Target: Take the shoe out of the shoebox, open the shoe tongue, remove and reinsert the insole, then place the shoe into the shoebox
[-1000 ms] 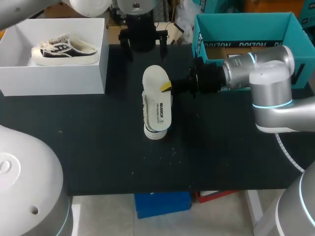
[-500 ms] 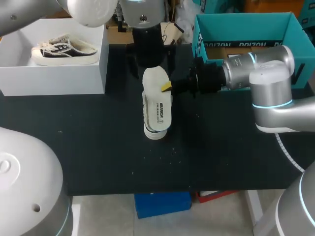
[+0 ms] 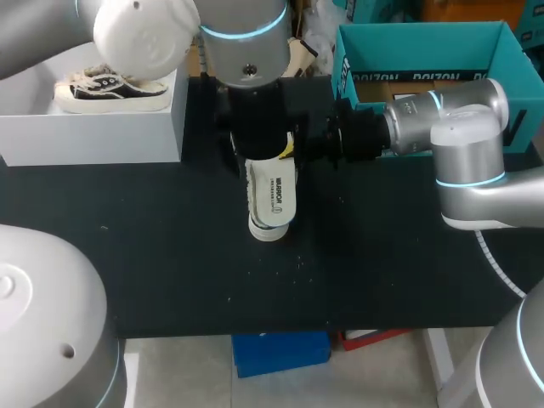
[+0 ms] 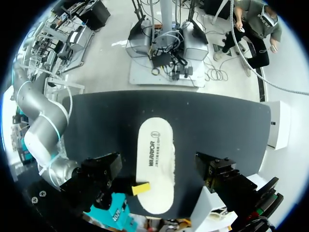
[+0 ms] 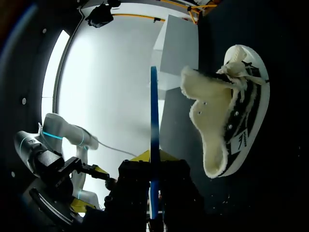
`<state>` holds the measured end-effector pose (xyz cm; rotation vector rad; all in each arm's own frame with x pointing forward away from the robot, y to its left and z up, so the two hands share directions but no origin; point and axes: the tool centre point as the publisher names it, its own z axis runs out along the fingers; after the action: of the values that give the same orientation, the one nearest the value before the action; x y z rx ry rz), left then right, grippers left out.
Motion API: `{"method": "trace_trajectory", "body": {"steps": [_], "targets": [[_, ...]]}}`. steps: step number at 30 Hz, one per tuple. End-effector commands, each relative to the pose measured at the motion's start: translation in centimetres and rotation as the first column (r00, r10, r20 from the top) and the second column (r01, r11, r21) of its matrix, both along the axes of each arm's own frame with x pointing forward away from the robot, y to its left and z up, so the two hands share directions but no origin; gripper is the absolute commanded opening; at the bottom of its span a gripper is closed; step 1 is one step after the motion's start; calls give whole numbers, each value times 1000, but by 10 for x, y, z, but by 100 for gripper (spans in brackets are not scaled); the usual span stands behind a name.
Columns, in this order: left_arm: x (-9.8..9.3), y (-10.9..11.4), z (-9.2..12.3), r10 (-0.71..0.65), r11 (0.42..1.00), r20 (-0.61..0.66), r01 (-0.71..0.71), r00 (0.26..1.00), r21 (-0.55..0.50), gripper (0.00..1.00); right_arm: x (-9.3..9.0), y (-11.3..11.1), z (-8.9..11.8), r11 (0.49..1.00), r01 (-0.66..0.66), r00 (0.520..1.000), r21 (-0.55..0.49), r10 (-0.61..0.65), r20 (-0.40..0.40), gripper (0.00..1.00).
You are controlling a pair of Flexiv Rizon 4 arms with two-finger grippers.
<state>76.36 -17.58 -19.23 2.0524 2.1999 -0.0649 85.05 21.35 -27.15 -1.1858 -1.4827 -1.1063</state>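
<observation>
My right gripper (image 3: pixel 293 150) is shut on the edge of the white insole (image 3: pixel 274 189) and holds it up over the mat. In the right wrist view the insole (image 5: pixel 153 121) shows edge-on as a thin blue strip between the fingers (image 5: pixel 166 155). The black-and-white shoe (image 5: pixel 231 121) stands upright beneath it, fleece tongue pulled open. My left gripper (image 3: pixel 258 151) hangs over the insole's far end, open. In the left wrist view its black fingers (image 4: pixel 101 174) stand wide on either side of the insole (image 4: pixel 155 164) without touching it.
A white shoebox (image 3: pixel 93 140) at the back left holds a second shoe (image 3: pixel 110 89). A teal box (image 3: pixel 425 42) stands at the back right, behind my right arm (image 3: pixel 459 127). Black mat (image 3: pixel 170 255) covers the table.
My left arm has come from the back of the table toward me, and now covers the insole's far end. The right gripper and the insole have stayed in place.
</observation>
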Motion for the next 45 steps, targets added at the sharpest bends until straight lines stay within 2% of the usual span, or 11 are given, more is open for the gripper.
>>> {"method": "trace_trajectory", "body": {"steps": [1,4,5,8,13,16,34,38,40,42,45], "targets": [[-15,10,0,19,998,59,-15,998,-69,100,0,1,-1,1000,2,1000,0,-2,0,0],[-22,15,5,7,956,76,15,997,-292,100,0,1,-1,1000,2,1000,0,-2,0,0],[-26,18,9,-12,911,75,42,997,-411,100,0,1,-1,1000,2,1000,0,-2,0,0],[-34,21,13,-75,786,102,122,992,-606,100,0,1,-1,1000,2,1000,0,-2,0,0],[-43,27,19,-133,614,147,198,980,-764,100,0,1,-1,1000,2,1000,0,-2,0,0],[-47,35,21,-177,469,173,237,969,-851,100,0,1,-1,1000,2,1000,0,-2,0,0],[-47,35,21,-177,469,173,237,969,-851,100,0,1,-1,1000,2,1000,0,-2,0,0],[-48,39,10,-158,241,204,238,966,-941,100,0,1,-1,1000,2,1000,0,-2,0,0],[-48,43,7,-124,233,229,253,965,-939,100,0,1,-1,1000,2,1000,0,-2,0,0],[-48,48,6,-115,131,219,234,969,-963,100,0,1,-1,1000,2,1000,0,-2,0,0],[-48,48,6,-115,131,219,234,969,-963,100,0,1,-1,1000,2,1000,0,-2,0,0]]}}
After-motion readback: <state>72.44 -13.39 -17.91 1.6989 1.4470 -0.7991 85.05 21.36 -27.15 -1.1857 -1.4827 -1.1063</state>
